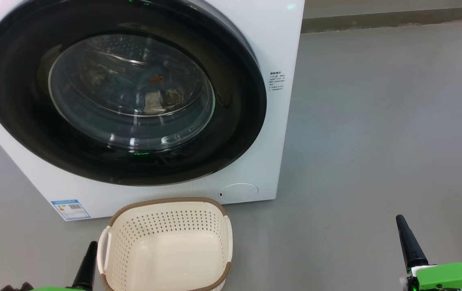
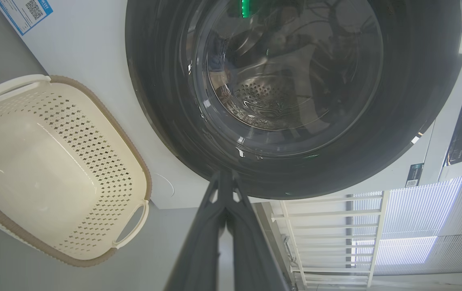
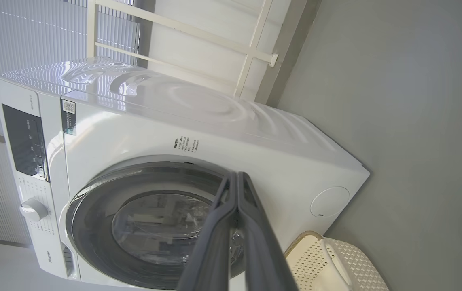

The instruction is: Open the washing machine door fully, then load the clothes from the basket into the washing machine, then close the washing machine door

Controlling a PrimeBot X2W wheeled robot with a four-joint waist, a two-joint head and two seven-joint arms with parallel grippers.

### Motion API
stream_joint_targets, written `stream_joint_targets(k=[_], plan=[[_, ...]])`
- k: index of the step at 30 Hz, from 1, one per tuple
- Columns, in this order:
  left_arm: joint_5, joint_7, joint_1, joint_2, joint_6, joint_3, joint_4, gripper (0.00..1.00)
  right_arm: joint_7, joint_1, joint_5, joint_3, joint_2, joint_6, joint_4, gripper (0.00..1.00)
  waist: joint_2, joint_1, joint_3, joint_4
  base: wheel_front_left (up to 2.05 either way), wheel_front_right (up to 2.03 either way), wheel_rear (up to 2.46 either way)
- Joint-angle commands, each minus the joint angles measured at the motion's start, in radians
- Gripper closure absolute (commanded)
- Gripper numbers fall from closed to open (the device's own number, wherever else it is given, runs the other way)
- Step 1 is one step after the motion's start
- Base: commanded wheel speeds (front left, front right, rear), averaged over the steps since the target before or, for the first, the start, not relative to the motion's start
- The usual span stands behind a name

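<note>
The white washing machine [image 1: 281, 133] stands ahead on the left. Its door [image 1: 16, 105], with a glossy black rim and bulging glass, lies flush against the front. Through the glass I make out pale fabric with orange-brown marks, the clothes [image 1: 156, 91], in the drum. On the floor before the machine sits the cream basket [image 1: 166, 201] with nothing in it. My left gripper [image 1: 92, 244] is shut and empty just left of the basket. At the lower right my right gripper [image 1: 399, 219] is shut too, well away from both. The wrist views show each pair of fingers [image 2: 225, 174] [image 3: 237, 174] pressed together.
Bare grey floor [image 1: 376, 121] spreads to the right of the machine. A blue label [image 1: 70, 208] and a round cover [image 1: 238, 192] mark the washer's lower front. Behind the machine stand a white rail frame [image 3: 251, 48] and slatted blinds [image 2: 417, 226].
</note>
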State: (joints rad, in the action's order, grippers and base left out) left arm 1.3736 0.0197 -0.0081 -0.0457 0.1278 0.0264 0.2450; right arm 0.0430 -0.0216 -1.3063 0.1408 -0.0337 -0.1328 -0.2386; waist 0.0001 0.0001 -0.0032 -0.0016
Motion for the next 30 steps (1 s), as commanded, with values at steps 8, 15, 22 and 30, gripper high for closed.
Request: stream_joint_targets(k=[8, 15, 22, 30], plan=[[0.107, 0.034, -0.069, -0.019, 0.003, 0.045, -0.011, 1.00, 0.029, -0.060, -0.126, -0.024, -0.014, 0.001, 0.012, 1.00, -0.0001, -0.0001, 0.002, 0.001, 0.00, 0.00, 0.00], [0.180, 0.055, -0.083, -0.020, 0.003, 0.056, -0.006, 1.00, 0.050, -0.073, -0.214, -0.025, -0.015, 0.002, 0.003, 1.00, -0.0001, -0.0001, 0.004, 0.001, 0.00, 0.00, 0.00], [0.253, 0.076, -0.098, -0.020, 0.003, 0.066, 0.000, 1.00, 0.070, -0.086, -0.302, -0.027, -0.017, 0.002, -0.006, 1.00, -0.0001, -0.0001, 0.006, 0.002, 0.00, 0.00, 0.00], [0.251, 0.078, -0.098, -0.019, 0.003, 0.068, 0.000, 1.00, 0.070, -0.086, -0.302, -0.027, -0.017, 0.002, -0.006, 1.00, -0.0001, -0.0001, 0.006, 0.002, 0.00, 0.00, 0.00]])
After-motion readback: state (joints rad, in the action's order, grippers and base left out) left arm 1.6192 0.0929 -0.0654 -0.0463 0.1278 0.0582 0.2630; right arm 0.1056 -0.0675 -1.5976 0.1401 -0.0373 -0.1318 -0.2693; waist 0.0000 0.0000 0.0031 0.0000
